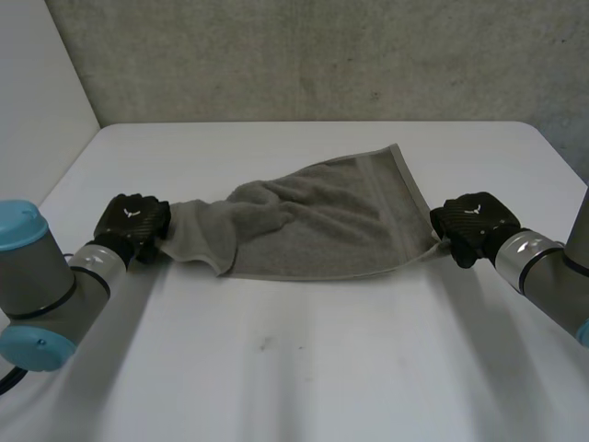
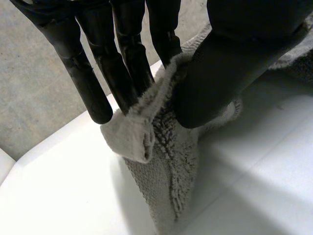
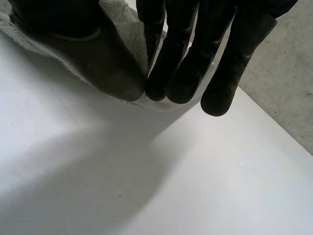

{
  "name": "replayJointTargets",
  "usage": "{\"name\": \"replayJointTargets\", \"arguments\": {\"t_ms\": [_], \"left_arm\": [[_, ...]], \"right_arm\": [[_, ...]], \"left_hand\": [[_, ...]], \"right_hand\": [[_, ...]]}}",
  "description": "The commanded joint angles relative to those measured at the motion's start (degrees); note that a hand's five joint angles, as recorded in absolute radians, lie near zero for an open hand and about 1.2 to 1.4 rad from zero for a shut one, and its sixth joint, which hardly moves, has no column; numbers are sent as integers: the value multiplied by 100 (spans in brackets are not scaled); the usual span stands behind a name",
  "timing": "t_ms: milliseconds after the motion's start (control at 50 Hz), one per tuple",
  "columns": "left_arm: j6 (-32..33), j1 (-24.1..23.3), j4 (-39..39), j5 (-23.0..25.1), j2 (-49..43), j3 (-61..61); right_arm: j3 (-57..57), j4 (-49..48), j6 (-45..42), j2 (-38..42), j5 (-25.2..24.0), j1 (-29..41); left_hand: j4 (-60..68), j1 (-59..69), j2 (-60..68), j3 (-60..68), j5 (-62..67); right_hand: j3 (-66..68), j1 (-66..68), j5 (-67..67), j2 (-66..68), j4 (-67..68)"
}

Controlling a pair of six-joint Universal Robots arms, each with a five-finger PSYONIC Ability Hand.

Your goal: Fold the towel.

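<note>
Towel (image 1: 313,221) — left hand (image 1: 133,221), right hand (image 1: 471,226) seemingly pinching

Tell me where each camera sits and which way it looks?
Head view: between and behind the arms, looking down at the table; both arms show, left hand and right hand holding the towel.
Left wrist view: on the left wrist, looking along the palm; its fingers and thumb pinch a towel corner.
Right wrist view: on the right wrist, looking along the palm; its fingers and thumb pinch the towel's edge.
Shared: towel and table.
</note>
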Motion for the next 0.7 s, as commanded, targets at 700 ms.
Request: {"name": "replayJointTargets", "arguments": {"t_ms": [700], "left_arm": [[-529, 179, -2334, 650, 585, 1131]], "right_arm": [[-3149, 3201, -1252, -40, 574, -177]], "left_hand": [[1442, 1623, 1447, 1462, 1581]], "right_hand": [[378, 443, 335, 316, 355]]}}
